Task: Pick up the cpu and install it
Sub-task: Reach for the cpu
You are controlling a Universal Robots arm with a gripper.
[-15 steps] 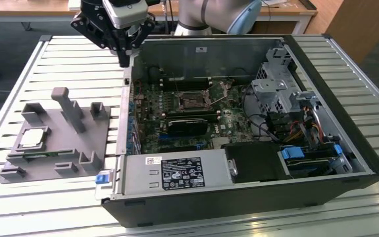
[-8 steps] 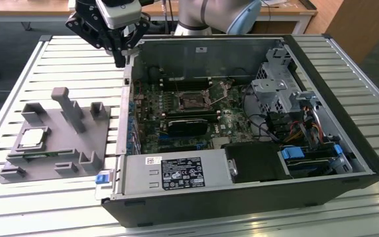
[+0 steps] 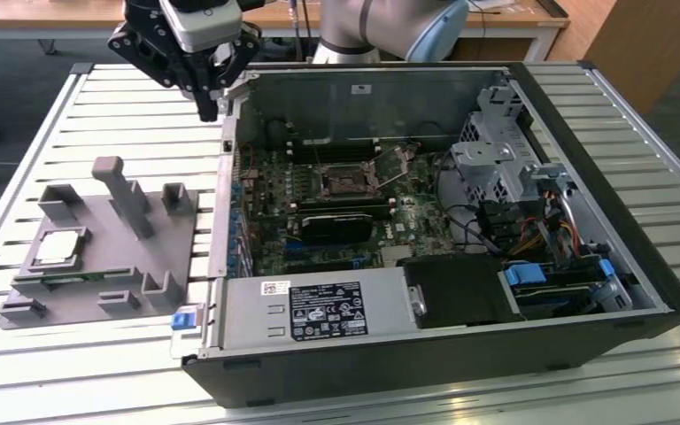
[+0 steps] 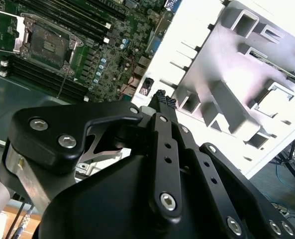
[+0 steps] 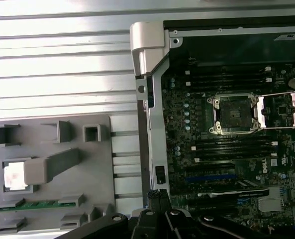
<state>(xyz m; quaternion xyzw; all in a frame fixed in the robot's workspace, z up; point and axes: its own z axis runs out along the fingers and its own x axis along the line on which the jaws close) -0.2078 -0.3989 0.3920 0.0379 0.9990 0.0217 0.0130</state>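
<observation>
Shiny silver processor chip (image 3: 59, 247) with a darker rim. Plain grey tray (image 3: 98, 254). Table (image 3: 127, 124) striped in pale silver slats. Black computer case (image 3: 459, 363), green circuit board (image 3: 272, 252). Black gripper (image 3: 208, 111).

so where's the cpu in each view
exterior view: cpu on the grey tray, at the exterior view's left of the case.
first wrist view: cpu in its tray pocket, beside the post.
second wrist view: cannot tell on the bright tray.
landmark: the tray's tall post.
</observation>
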